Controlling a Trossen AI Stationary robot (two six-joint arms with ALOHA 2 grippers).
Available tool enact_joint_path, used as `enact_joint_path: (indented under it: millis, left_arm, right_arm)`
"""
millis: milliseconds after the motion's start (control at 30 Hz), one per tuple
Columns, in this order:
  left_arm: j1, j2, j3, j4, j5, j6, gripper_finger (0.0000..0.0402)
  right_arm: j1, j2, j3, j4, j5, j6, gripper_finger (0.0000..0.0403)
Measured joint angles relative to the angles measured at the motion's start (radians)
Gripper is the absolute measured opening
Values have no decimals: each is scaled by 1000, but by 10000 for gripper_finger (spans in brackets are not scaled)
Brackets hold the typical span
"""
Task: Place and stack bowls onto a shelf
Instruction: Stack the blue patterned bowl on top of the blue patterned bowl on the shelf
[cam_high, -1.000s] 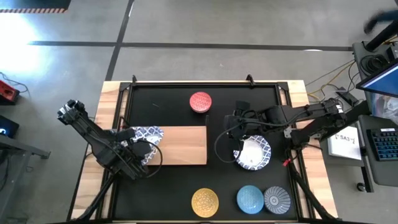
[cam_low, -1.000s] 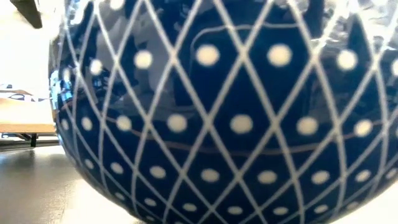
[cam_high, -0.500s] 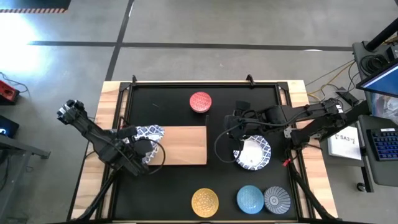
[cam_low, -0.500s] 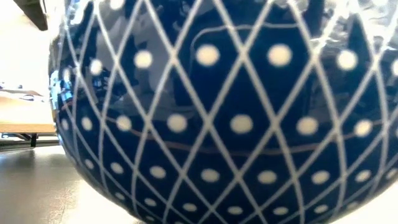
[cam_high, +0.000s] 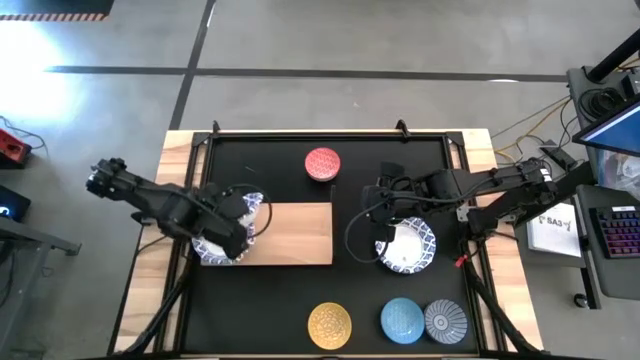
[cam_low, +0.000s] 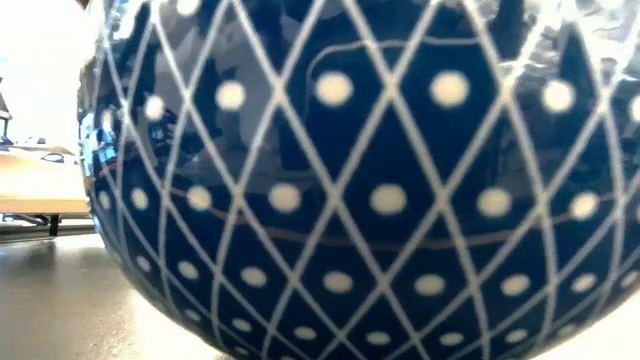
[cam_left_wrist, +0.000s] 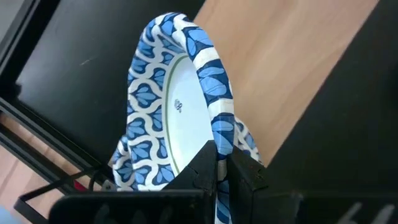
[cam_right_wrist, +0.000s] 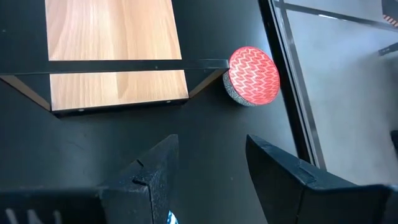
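Observation:
My left gripper (cam_high: 240, 222) is shut on a white bowl with a blue patterned rim (cam_high: 222, 232) at the left end of the light-wood shelf (cam_high: 298, 235). My right gripper (cam_high: 385, 212) is open and empty over the far-left rim of another white, blue-rimmed bowl (cam_high: 408, 247) that sits on the black table. The red bowl (cam_high: 322, 163) sits near the far edge. The yellow bowl (cam_high: 330, 323), the light blue bowl (cam_high: 401, 319) and the grey-blue bowl (cam_high: 445, 320) sit along the near edge. My left gripper pinches the bowl's rim (cam_left_wrist: 221, 144), with one finger inside the bowl and one outside. The bowl stands steeply tilted, its white inside (cam_left_wrist: 180, 121) facing sideways, over the shelf's left edge. I cannot tell whether its lower part rests on anything.
A dark blue bowl with a white lattice and dots (cam_low: 360, 180) fills the low view, with a strip of the shelf (cam_low: 40, 185) behind it. The right wrist view shows the shelf (cam_right_wrist: 115, 50) and the red bowl (cam_right_wrist: 252, 74) ahead. Black rails edge the table.
My left arm has swung round, and its gripper has moved toward the table's far edge with the bowl. The bowl has turned in the hold, so more of its white inside shows from above. It stays at the shelf's left end. My right arm has kept still.

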Motion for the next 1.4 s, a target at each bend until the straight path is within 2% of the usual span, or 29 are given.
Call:
enact_joint_path:
  millis: [233, 400, 533, 700, 900, 1033, 1400]
  left_arm:
    - [79, -12, -3, -1, 42, 108, 0]
    - [81, -7, -6, 0, 78, 262, 0]
    - [80, -3, -40, 0, 77, 296, 0]
    - [80, -3, -149, 0, 132, 273, 0]
    - [78, -1, -248, 5, 208, 176, 0]
    - [73, -1, -251, 7, 209, 113, 0]
    - [32, 3, -140, 27, 225, 7, 24]
  right_arm:
    - [0, 0, 0, -2, 0, -4, 178]
    - [0, 0, 0, -9, 0, -4, 178]
    - [0, 0, 0, -9, 0, -3, 178]
    - [0, 0, 0, -12, 0, 7, 178]
    - [0, 0, 0, -12, 1, -5, 178]
    - [0, 0, 0, -11, 2, -5, 178]
    - [0, 0, 0, -7, 2, -4, 178]
